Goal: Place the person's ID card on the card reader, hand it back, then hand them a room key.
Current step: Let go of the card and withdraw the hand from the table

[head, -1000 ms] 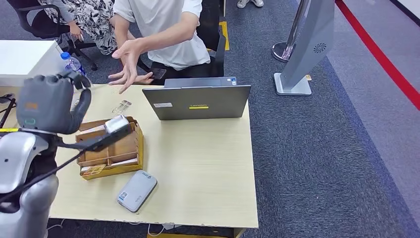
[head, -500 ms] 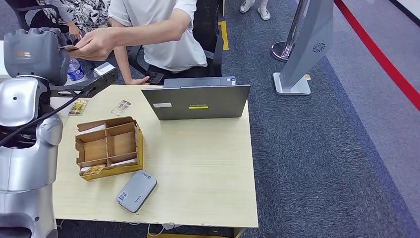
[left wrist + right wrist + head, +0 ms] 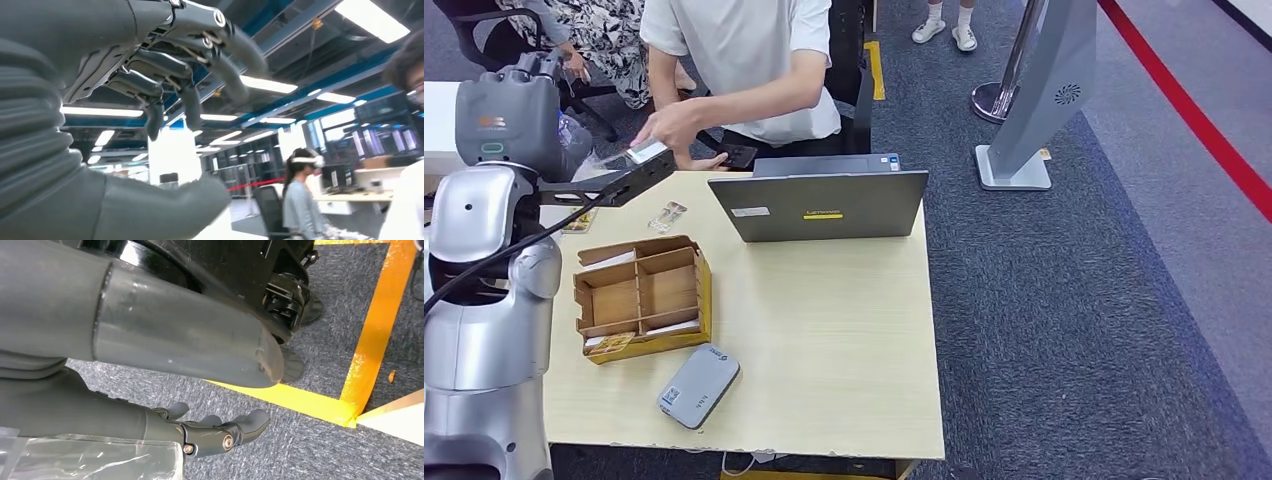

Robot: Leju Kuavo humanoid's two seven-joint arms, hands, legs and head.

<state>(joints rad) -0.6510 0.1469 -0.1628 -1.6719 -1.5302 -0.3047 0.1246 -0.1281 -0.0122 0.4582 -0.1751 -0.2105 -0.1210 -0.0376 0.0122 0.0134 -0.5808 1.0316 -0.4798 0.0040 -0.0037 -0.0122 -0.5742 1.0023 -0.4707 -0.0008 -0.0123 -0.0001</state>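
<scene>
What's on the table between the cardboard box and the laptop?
A small clear packet: in the head view, it lies just beyond the cardboard box, left of the laptop.

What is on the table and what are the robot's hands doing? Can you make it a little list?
table: light wood
laptop: open, back toward the robot
cardboard organizer: brown, with compartments
card reader: grey, near the front edge
left hand: raised, empty, fingers apart
right hand: hanging over the floor, empty
person's hand: reaching beside the left arm
</scene>
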